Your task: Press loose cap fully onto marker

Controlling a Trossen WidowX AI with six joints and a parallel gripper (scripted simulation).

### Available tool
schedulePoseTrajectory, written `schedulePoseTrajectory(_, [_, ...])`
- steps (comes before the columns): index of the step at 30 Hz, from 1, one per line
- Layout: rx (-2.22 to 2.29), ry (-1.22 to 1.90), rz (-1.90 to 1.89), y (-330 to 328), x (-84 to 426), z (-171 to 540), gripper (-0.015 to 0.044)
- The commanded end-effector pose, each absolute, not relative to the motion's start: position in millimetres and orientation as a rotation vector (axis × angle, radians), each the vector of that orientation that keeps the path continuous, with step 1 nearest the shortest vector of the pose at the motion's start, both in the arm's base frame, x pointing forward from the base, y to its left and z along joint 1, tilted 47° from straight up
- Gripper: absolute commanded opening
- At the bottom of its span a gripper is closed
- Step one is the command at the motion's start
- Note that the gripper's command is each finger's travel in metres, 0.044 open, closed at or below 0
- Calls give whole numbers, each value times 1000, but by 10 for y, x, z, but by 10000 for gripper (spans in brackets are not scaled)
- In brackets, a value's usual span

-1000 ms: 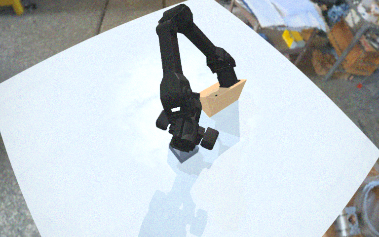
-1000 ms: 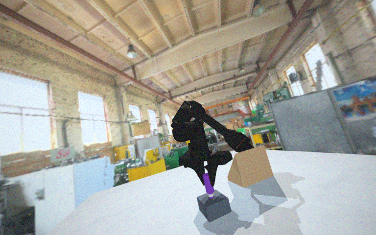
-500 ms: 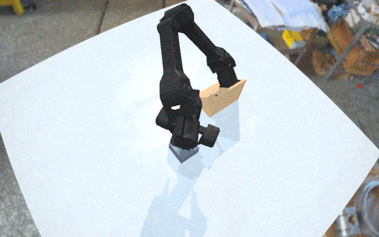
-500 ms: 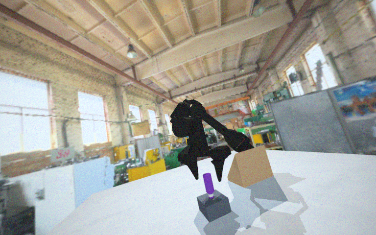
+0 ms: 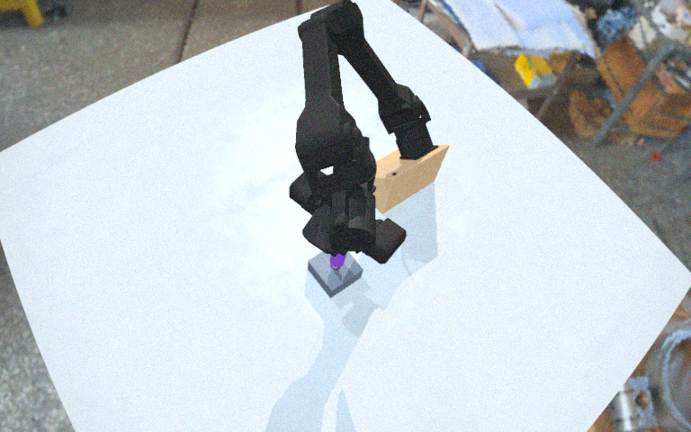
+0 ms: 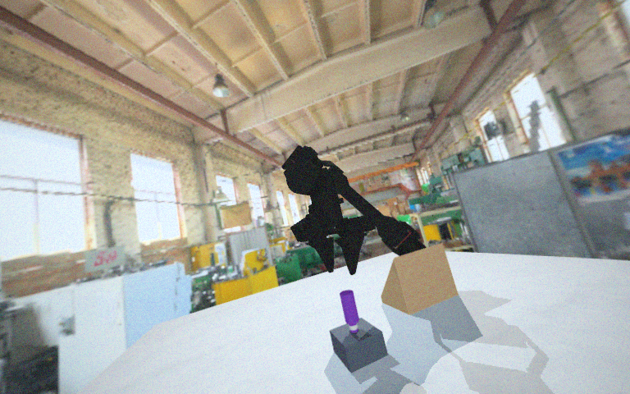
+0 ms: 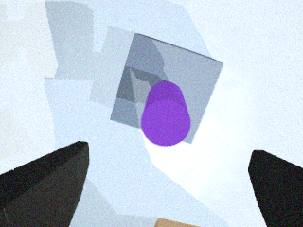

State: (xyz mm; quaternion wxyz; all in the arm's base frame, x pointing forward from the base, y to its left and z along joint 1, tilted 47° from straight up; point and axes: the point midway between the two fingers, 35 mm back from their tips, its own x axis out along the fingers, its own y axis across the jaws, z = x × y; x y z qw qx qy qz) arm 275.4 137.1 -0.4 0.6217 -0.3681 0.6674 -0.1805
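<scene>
The purple cap sits upright on top of the marker, covering most of it; a white band shows just above the block. No clear gap shows, but the frames do not tell whether it is clicked fully on. The dark grey holder block stands on the table with the marker in it. My gripper is open and empty. Its fingertips are a short way above the cap, not touching it. In the top view the gripper hides most of the cap.
The white table carries the holder block. A tan wedge-shaped block stands at the arm's base, behind the holder. The black arm reaches over from it. Shadows fall around the holder.
</scene>
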Motion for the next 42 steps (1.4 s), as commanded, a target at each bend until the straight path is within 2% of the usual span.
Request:
schedulePoseTrajectory(1, [-650,1449,-597,1327,2749,-52,230])
schedulePoseTrajectory(10, [-650,1449,-597,1327,2749,-52,0])
schedulePoseTrajectory(42, [-650,1448,-598,1113,2762,-256,0])
